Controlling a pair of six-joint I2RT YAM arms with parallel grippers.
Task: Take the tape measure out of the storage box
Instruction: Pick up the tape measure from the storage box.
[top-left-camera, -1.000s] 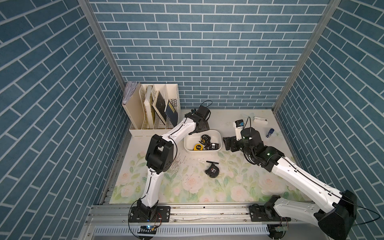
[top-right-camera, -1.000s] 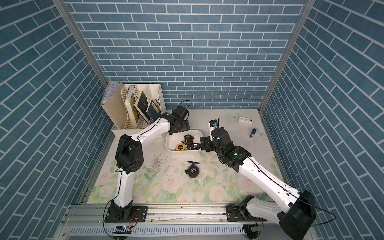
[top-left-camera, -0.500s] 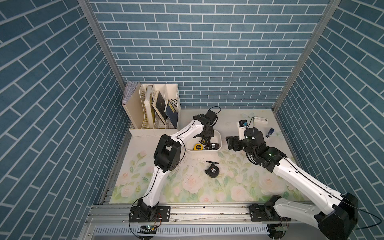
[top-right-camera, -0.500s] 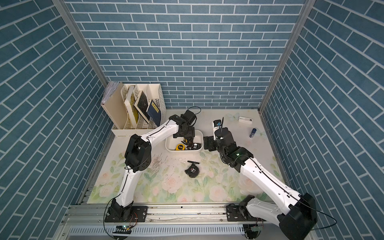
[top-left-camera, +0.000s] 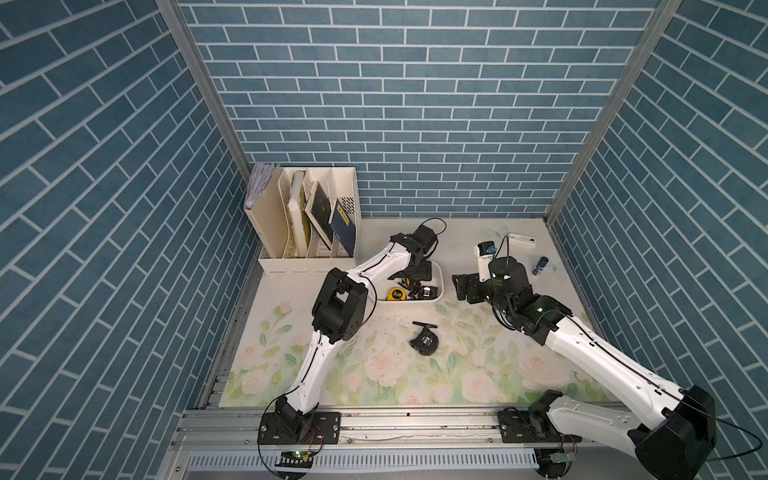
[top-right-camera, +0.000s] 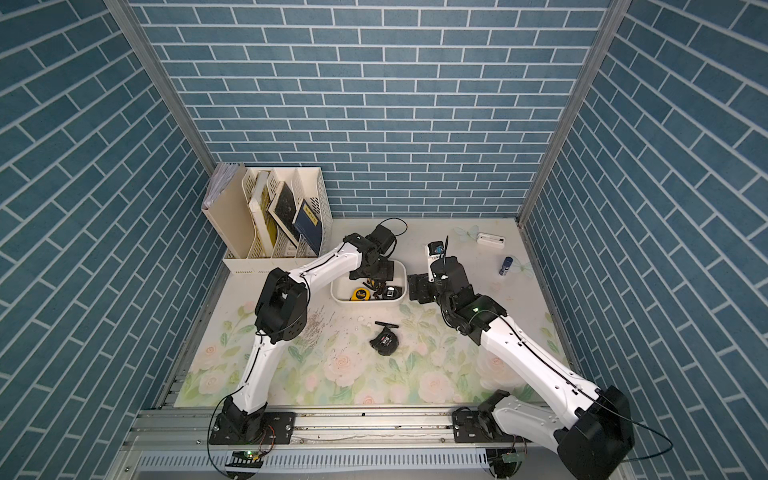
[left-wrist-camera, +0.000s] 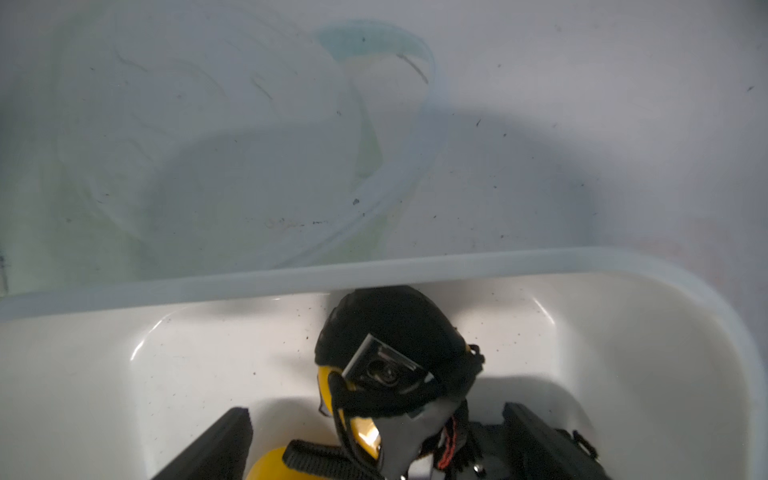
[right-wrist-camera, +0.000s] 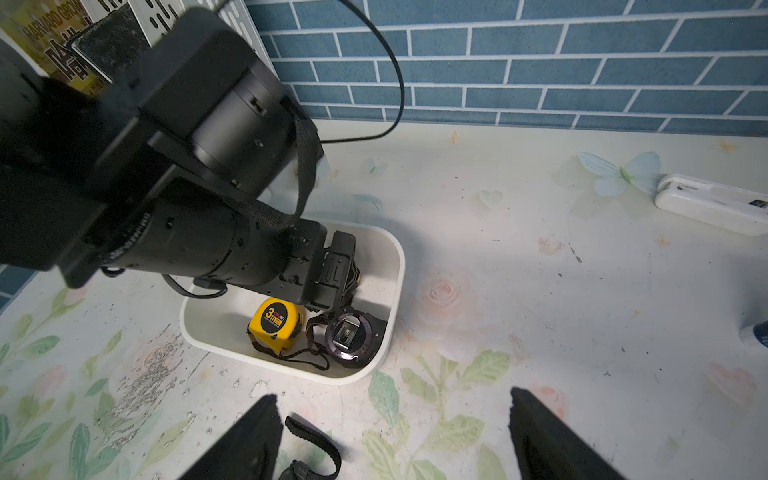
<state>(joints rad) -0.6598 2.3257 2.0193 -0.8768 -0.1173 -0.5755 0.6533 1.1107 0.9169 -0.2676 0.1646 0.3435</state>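
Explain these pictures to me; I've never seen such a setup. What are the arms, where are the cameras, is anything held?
These are two white robot arms on a rail, each ending in a two-fingered pincer. The two wide pictures come from one overhead camera pair and show nearly the same scene; each close-up comes from a wrist camera. On the flowered mat sit a white tub, a file rack with books, a white case and a blue bottle. In the tub lie a yellow tape measure and a black tape measure; a loose black tape measure lies on the mat. The left pincer is open over the tub's tapes, gripping nothing. The right pincer hangs open and empty beside the tub.
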